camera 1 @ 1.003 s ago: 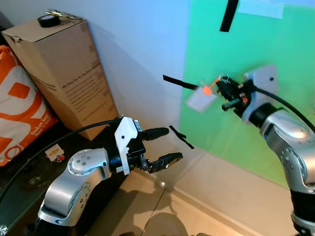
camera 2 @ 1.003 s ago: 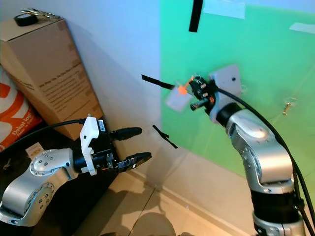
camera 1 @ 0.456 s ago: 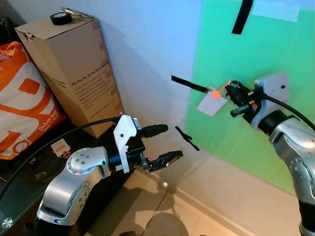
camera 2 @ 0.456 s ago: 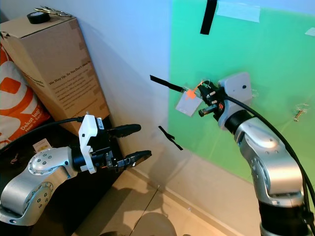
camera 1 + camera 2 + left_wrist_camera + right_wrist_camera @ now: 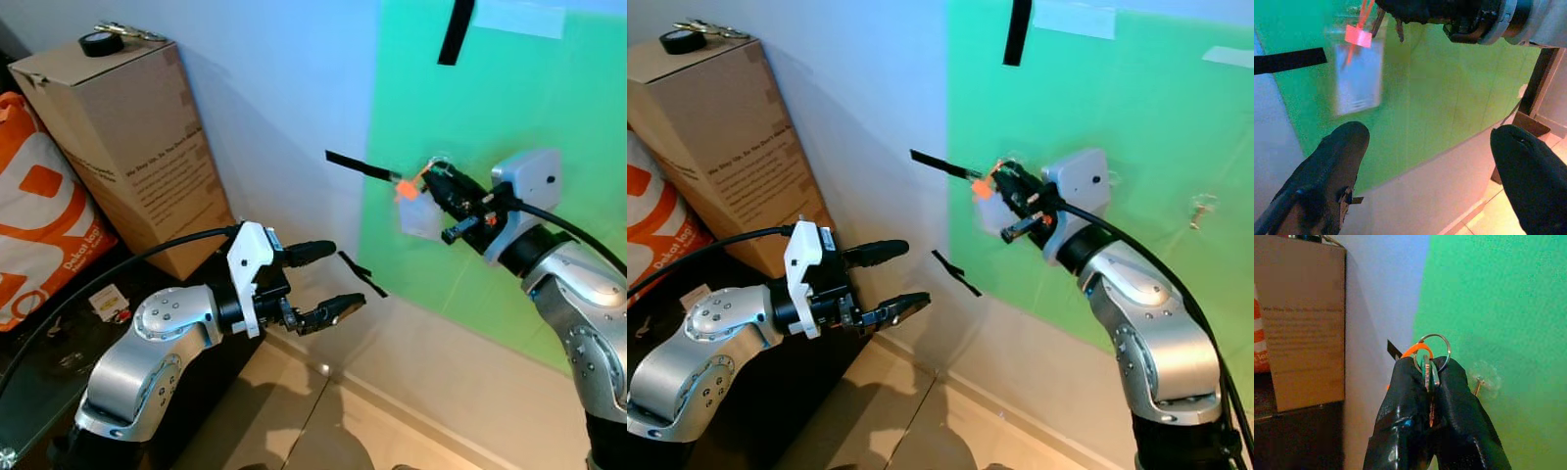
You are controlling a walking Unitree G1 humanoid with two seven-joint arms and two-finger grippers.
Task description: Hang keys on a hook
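Seen from the left eye, the right gripper is raised to the green sheet on the wall, its black fingers pinching the keys, from which a white tag with an orange tab hangs blurred against the sheet. The left gripper is held lower, in front of the wall, fingers spread and holding nothing; a cardboard box with a tape roll on top stands at the far left beside an orange bag. In the right eye view, strips of black tape mark the wall and sheet, and a small metal piece sits on the sheet well to the right of the arm. From the left wrist, the two spread fingers show lower in the view than the tag dangling below the right gripper. From the right wrist, the fingers are pressed together on the keys, the ring and orange loop standing above the tips, with a clear suction hook on the green sheet just beside them, not touching.
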